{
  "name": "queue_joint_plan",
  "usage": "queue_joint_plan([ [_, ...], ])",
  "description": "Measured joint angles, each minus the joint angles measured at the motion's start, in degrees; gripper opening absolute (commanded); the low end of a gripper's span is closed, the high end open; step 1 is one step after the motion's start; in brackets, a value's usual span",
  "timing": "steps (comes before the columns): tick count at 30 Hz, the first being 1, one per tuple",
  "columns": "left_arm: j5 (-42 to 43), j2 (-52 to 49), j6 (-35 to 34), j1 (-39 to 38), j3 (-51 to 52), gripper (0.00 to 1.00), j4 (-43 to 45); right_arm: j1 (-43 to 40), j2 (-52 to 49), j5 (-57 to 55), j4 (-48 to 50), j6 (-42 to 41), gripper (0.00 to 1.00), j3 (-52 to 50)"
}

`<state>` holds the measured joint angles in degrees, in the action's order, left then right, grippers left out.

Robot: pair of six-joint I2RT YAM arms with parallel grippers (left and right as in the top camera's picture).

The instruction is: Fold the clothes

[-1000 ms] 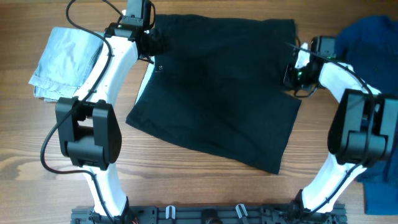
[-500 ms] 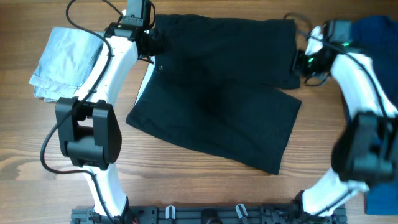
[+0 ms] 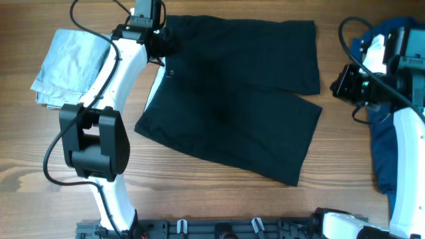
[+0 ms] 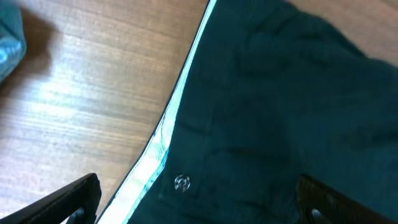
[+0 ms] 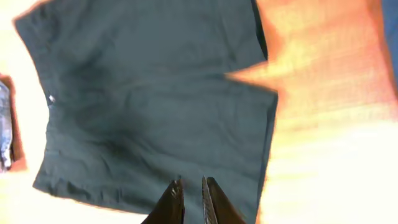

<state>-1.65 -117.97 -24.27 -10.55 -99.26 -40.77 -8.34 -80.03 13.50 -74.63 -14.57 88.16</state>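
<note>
Left jaws: spread wide and empty, held well above the waistband corner of the black shorts (image 3: 232,99). One finger (image 4: 68,202) was over bare counter (image 4: 93,93) and the other over the cloth. A metal snap (image 4: 181,182) and a pale lining strip (image 4: 166,134) along the waistband edge lay between them. Right jaws: drawn almost together with only a thin gap between the fingers (image 5: 171,202), gripping nothing. They were held clear of the cloth, off the right edge of the shorts, with the wrist camera looking down on the whole garment. Shorts: spread flat at the middle of the counter, waistband toward the left arm, both legs toward the right. Pale denim piece (image 3: 70,63): folded at the far left, apart from the shorts. Blue garment (image 3: 398,33): heaped at the right edge, partly beneath the right arm.
</note>
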Motion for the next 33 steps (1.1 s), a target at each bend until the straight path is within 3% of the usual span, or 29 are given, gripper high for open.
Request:
queue_joint_plan([
  [1, 0.0, 0.0, 0.3, 0.0, 0.0, 1.0, -0.2, 0.0, 0.0, -0.1, -1.0, -0.2, 0.12, -0.1],
  [2, 0.0, 0.0, 0.9, 0.0, 0.0, 1.0, -1.0, 0.0, 0.0, -0.3, -1.8, -0.4, 0.24, -0.2],
  [3, 0.0, 0.0, 1.3, 0.0, 0.0, 1.0, -1.9, 0.0, 0.0, -0.7, -2.4, -0.6, 0.44, -0.2],
  [6, 0.0, 0.0, 2.4, 0.2, 0.0, 1.0, -4.9, 0.0, 0.0, -2.5, -2.8, -1.1, 0.53, -0.7],
  [7, 0.0, 0.0, 2.6, 0.3, 0.0, 1.0, -5.7, 0.0, 0.0, -3.1, -2.8, -1.2, 0.64, -0.8],
  [8, 0.0, 0.0, 2.8, 0.4, 0.0, 1.0, -6.2, 0.0, 0.0, -3.5, -2.7, -1.2, 0.88, -1.1],
  [9, 0.0, 0.0, 2.9, 0.5, 0.0, 1.0, -6.6, 0.0, 0.0, -3.8, -2.7, -1.4, 1.0, -1.2],
  [13, 0.0, 0.0, 3.3, 0.8, 0.0, 0.99, -7.2, 0.0, 0.0, -4.8, -2.7, -1.9, 1.0, -1.7],
  [15, 0.0, 0.0, 3.5, 0.8, 0.0, 0.94, -6.9, 0.0, 0.0, -4.9, -2.7, -1.9, 1.0, -1.7],
  [17, 0.0, 0.0, 3.6, 0.8, 0.0, 0.77, -5.7, 0.0, 0.0, -5.0, -2.7, -1.9, 1.0, -1.7],
  [18, 0.2, -0.1, 3.6, 0.8, 0.0, 0.64, -4.8, 0.0, 0.0, -5.0, -2.7, -1.9, 1.0, -1.7],
  [19, 0.9, -0.3, 4.1, 0.8, 0.0, 0.43, -3.7, 0.0, 0.0, -5.0, -2.7, -1.9, 1.0, -1.7],
  [20, 1.4, -0.7, 4.0, 0.8, 0.0, 0.3, -2.9, 0.0, 0.0, -5.0, -2.7, -1.9, 1.0, -1.7],
  [21, 2.0, -1.3, 4.1, 0.8, 0.0, 0.24, -2.1, 0.0, 0.0, -5.0, -2.7, -1.9, 1.0, -1.7],
  [26, 3.3, -5.7, 4.1, 0.8, 0.0, 0.13, 0.0, 0.0, 0.0, -5.0, -2.7, -1.9, 1.0, -1.7],
  [33, 3.9, -10.5, 4.3, 0.8, 0.0, 0.05, 2.0, 0.0, 0.0, -5.0, -2.7, -1.9, 1.0, -1.7],
])
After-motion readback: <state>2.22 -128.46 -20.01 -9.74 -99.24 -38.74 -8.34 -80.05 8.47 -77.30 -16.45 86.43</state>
